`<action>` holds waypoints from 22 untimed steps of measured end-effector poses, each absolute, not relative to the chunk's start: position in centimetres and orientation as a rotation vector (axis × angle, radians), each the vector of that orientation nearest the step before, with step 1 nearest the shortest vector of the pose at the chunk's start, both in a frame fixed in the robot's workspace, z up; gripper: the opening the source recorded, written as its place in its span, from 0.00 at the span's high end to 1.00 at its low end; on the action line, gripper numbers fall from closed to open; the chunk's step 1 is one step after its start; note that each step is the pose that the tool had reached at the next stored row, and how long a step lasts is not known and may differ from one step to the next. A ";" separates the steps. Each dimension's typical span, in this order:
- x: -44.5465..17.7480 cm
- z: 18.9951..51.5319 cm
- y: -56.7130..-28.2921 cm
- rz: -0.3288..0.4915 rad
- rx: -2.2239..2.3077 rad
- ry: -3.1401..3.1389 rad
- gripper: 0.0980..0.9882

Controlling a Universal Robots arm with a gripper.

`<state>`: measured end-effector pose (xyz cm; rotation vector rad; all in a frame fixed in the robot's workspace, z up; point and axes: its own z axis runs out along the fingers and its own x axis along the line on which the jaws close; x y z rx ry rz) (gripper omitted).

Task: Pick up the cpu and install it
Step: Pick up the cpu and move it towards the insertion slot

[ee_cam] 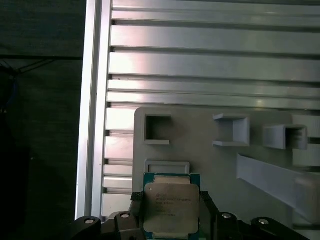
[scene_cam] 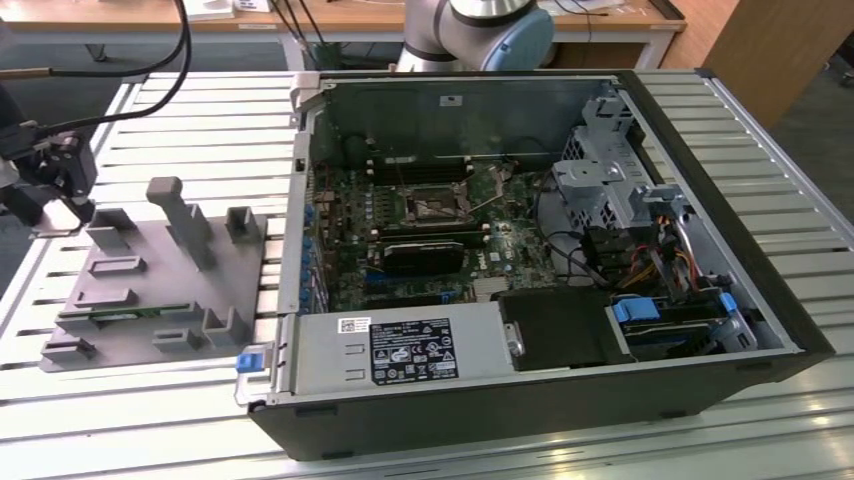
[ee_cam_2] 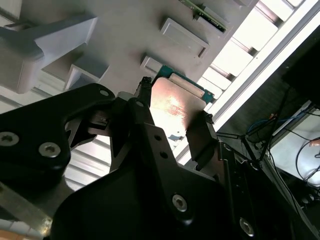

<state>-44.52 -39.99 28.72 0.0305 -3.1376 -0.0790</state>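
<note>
The cpu (ee_cam: 171, 209), a flat square chip with a silver top and green rim, sits between the two black fingers of my gripper (ee_cam: 170, 198), one finger on each side edge. It also sits between them in the second wrist view, cpu (ee_cam_2: 176, 102) and gripper (ee_cam_2: 175, 100). In the exterior view, my gripper (scene_cam: 56, 205) hangs at the far left, just over the back corner of the grey parts tray (scene_cam: 147, 270). The black socket frame (scene_cam: 434, 207) lies on the motherboard inside the open computer case (scene_cam: 534, 400), well to the exterior view's right of my gripper.
The tray (ee_cam: 200, 165) has raised posts and small square pockets, and a green memory stick (scene_cam: 127, 315) lies along its near side. Everything rests on a slatted aluminium table (scene_cam: 200, 130). The table edge (ee_cam: 92, 100) and dark floor run close beside my gripper. The arm's base (scene_cam: 481, 30) stands behind the case.
</note>
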 end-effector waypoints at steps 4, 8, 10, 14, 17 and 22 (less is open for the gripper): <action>-44.5 29.1 -39.9 -0.079 0.030 -3.138 0.51; -44.5 29.5 -39.8 -0.079 0.030 -3.138 0.51; -44.5 29.7 -39.7 -0.079 0.030 -3.138 0.51; -44.5 30.1 -39.6 -0.079 0.030 -3.138 0.51; -44.5 30.4 -39.5 -0.079 0.030 -3.138 0.51; -44.5 30.9 -39.3 -0.079 0.030 -3.138 0.51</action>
